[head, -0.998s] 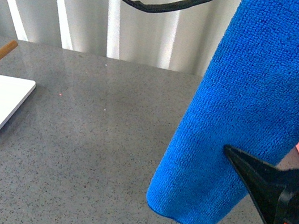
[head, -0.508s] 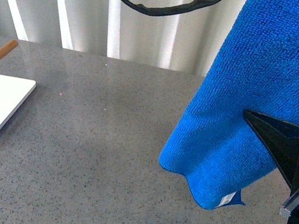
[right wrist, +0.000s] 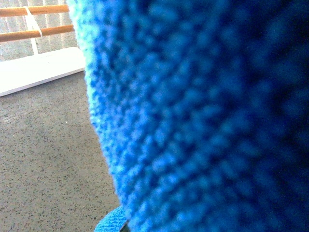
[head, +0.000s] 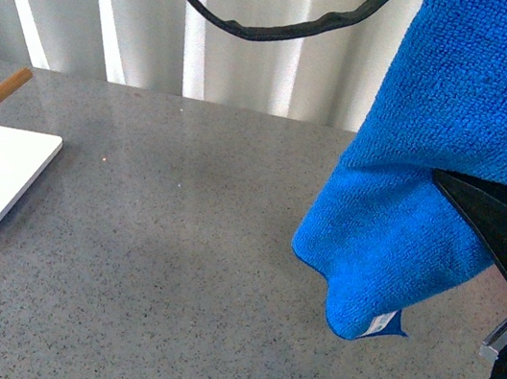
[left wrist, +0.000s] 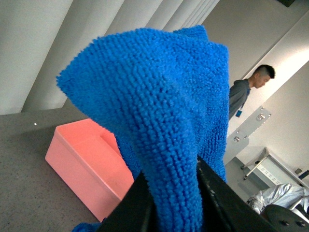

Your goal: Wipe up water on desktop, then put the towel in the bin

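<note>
The towel (head: 438, 133) is a thick, looped microfibre cloth of bright blue, hanging in a long soft fold at the right of the front view; a small white tag (head: 381, 324) shows at its lowest corner, over the desktop (head: 173, 264), which is flat, dark grey, finely speckled and faintly glossy.

In the left wrist view the left gripper (left wrist: 176, 203) is opening on a bunched ridge of the towel, its smooth black fingers (left wrist: 137, 203) letting go of the pile on both sides; beyond the cloth stands the bin (left wrist: 82, 159), a salmon-pink, straight-walled plastic box on the desktop.

The right gripper (head: 505, 227), black and wedge-shaped, lies against the towel's right edge; the cloth fills the right wrist view, blurred, and the gripper's jaws have closed on it.
</note>
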